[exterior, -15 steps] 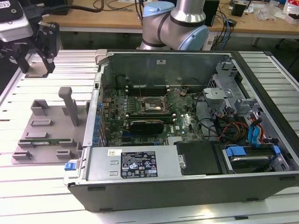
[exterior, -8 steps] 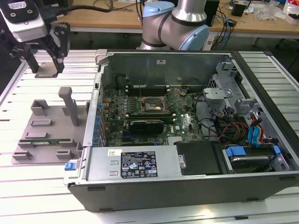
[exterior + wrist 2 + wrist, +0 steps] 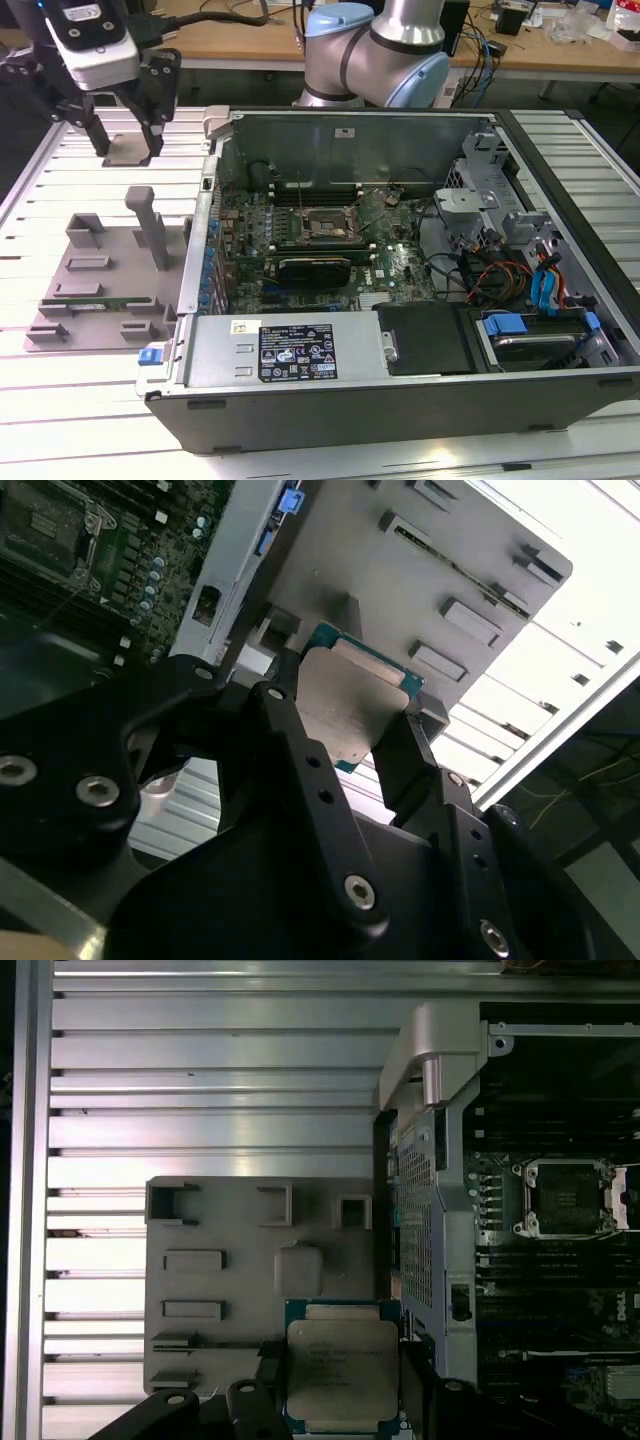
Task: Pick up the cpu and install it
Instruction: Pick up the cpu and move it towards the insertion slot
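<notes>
Cpu [image 3: 342, 1365] is found clamped by two opposite edges between the fingers of the tool [image 3: 342, 1385], which is drawn in narrowly on it. The silver top plate is turned toward the camera in both wrist views. The part is carried in the air over the grey fixture tray [image 3: 230, 1290], which lies on the slatted surface [image 3: 200, 1080]. It is just outside the side wall of the open computer case [image 3: 300, 350], on the exterior view's left. The motherboard socket [image 3: 565, 1198] is seen inside the case, well apart from the part, and appears unoccupied.

The part is judged light, thin and stiff. Its smooth plate is judged slippery and its underside fragile, so hold is best taken on the rim edges only, as is done now. A slight tilt in the grip is noted in the second wrist view
</notes>
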Controlling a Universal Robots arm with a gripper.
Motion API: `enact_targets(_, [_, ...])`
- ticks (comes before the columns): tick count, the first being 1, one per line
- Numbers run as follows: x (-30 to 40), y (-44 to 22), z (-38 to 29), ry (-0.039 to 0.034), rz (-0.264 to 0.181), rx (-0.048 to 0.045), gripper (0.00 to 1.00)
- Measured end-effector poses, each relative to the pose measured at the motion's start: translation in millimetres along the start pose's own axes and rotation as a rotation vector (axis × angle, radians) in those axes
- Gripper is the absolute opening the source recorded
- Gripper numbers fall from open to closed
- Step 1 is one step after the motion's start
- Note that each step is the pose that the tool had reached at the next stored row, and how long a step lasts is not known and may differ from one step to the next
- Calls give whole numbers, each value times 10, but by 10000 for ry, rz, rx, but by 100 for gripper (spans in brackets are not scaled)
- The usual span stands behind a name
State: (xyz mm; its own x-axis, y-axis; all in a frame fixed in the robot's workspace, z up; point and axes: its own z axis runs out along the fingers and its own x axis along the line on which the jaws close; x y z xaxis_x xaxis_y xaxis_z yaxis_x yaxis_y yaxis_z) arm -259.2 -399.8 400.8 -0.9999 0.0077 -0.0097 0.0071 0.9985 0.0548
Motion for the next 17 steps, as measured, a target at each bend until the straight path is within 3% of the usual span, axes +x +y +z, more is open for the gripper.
enact_targets(4, [-98, 1, 1, -1, -1, -1, 55])
enact_targets(8, [-276, 3, 3, 0, 0, 0, 55])
enact_targets(12, [-392, 6, 5, -1, 0, -2, 55])
enact_targets(17, [-708, 9, 8, -1, -1, -1, 55])
